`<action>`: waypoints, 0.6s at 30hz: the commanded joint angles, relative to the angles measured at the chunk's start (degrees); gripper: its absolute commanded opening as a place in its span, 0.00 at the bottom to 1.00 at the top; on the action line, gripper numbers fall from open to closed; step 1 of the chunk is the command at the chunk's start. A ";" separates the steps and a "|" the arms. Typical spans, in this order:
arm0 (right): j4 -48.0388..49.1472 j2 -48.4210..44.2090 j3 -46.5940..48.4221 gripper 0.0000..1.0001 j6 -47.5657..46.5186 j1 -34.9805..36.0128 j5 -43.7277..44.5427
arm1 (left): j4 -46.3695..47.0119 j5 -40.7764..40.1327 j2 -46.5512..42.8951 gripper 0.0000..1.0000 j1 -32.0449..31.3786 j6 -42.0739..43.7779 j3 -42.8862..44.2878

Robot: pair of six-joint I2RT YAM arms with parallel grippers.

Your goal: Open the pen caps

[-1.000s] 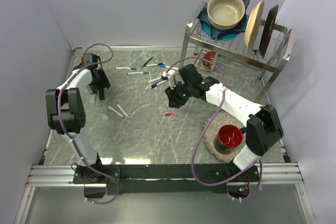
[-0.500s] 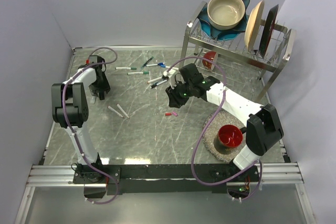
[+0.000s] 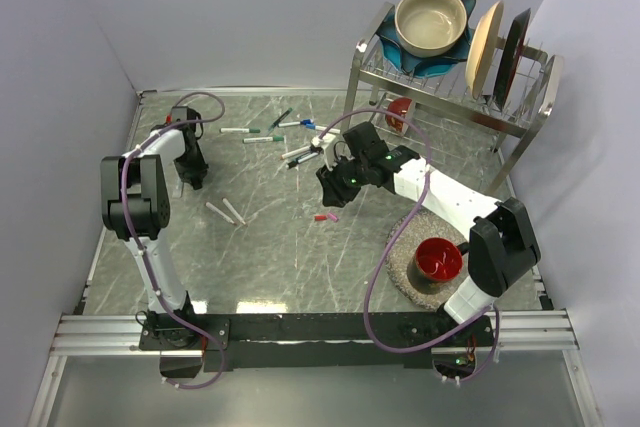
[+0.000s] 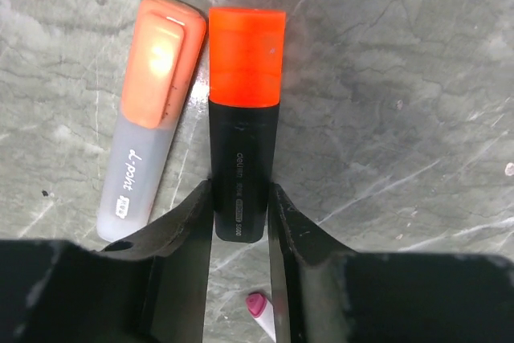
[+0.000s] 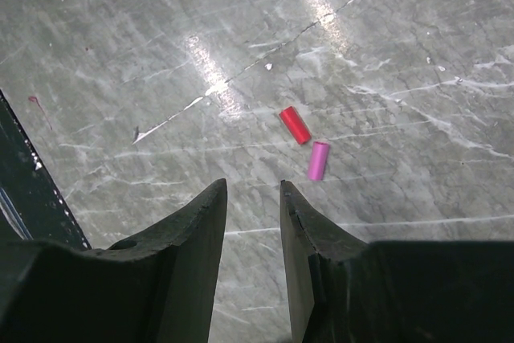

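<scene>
A black highlighter [image 4: 241, 158] with an orange pen cap [image 4: 246, 55] lies on the marble table. My left gripper [image 4: 240, 190] is shut on its barrel end, both fingers touching it. A grey highlighter [image 4: 140, 174] with a pale orange cap [image 4: 161, 62] lies just to its left. From above, the left gripper [image 3: 190, 175] sits at the far left of the table. My right gripper [image 5: 253, 186] hangs open over bare table with nothing between its fingers. A loose red cap [image 5: 294, 124] and a pink cap [image 5: 318, 160] lie just ahead of it.
Several thin markers [image 3: 262, 137] lie scattered at the back centre, and two white barrels [image 3: 226, 212] lie mid-left. A pink-tipped marker [image 4: 259, 307] lies under my left gripper. A dish rack [image 3: 450, 87] stands back right, and a red bowl [image 3: 438, 259] sits on a mat near right.
My left gripper has closed in on the black highlighter and its arm has lowered slightly toward the table. The right arm has not moved.
</scene>
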 commanded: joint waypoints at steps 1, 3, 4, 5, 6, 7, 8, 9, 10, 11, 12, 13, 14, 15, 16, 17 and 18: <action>1.17 -2.62 -0.24 0.41 -0.83 -0.77 -1.51 | 1.51 3.14 -1.55 0.16 -0.28 -0.06 0.62; 1.08 -2.71 -0.25 0.41 -1.09 -0.69 -2.04 | 3.18 4.36 -4.26 0.10 -0.81 -0.24 0.01; 1.00 -2.71 -0.25 0.41 -1.09 -0.95 -2.13 | 4.14 5.15 -5.41 0.08 -1.51 -0.15 -1.13; 0.99 -2.71 -0.25 0.41 -1.18 -0.95 -2.30 | 5.02 5.86 -6.47 0.05 -1.77 -0.32 -1.75; 1.08 -2.80 -0.33 0.41 -1.18 -1.04 -2.57 | 6.42 8.22 -8.57 0.04 -2.21 -0.50 -2.36; 1.08 -2.88 -0.42 0.41 -1.18 -1.21 -3.09 | 7.22 9.54 -9.72 0.03 -2.30 -0.59 -3.85; 1.08 -3.06 -0.42 0.41 -1.18 -1.30 -3.36 | 8.10 11.04 -11.03 0.02 -2.22 -0.94 -4.73; 1.08 -3.06 -0.51 0.41 -1.18 -1.47 -3.71 | 9.24 15.05 -13.48 0.01 -2.56 -1.37 -5.87; 1.26 -3.23 -0.60 0.41 -1.27 -1.56 -4.84 | 11.34 17.70 -14.90 0.01 -3.96 -1.81 -8.32; 1.34 -3.41 -0.86 0.41 -1.27 -1.83 -5.38 | 12.75 20.25 -16.22 0.01 -4.15 -2.34 -9.82; 1.52 -3.67 -0.95 0.41 -1.18 -1.92 -6.16 | 14.16 23.15 -17.45 0.01 -4.32 -3.74 -11.32; 1.52 -3.76 -1.04 0.41 -1.18 -2.09 -6.78 | 17.83 29.71 -20.16 0.01 -4.85 -4.80 -15.08; 1.70 -3.76 -1.04 0.41 -1.09 -2.27 -8.18 | 19.69 32.38 -21.41 0.01 -5.29 -5.94 -17.11; 1.70 -3.76 -1.21 0.41 -1.18 -2.27 -8.89 | 21.28 35.28 -23.85 0.01 -5.90 -8.12 -19.05; 1.78 -3.76 -1.13 0.41 -1.09 -2.35 -9.42 | 25.47 39.05 -25.18 0.01 -7.21 -9.45 -23.07; 2.13 -3.85 -1.30 0.41 -1.01 -2.27 -10.82 | 28.12 41.35 -26.50 0.01 -8.01 -11.12 -25.46; 2.40 -3.68 -1.39 0.41 -0.66 -2.27 -11.27 | 31.54 43.37 -29.13 0.01 -8.80 -14.79 -30.18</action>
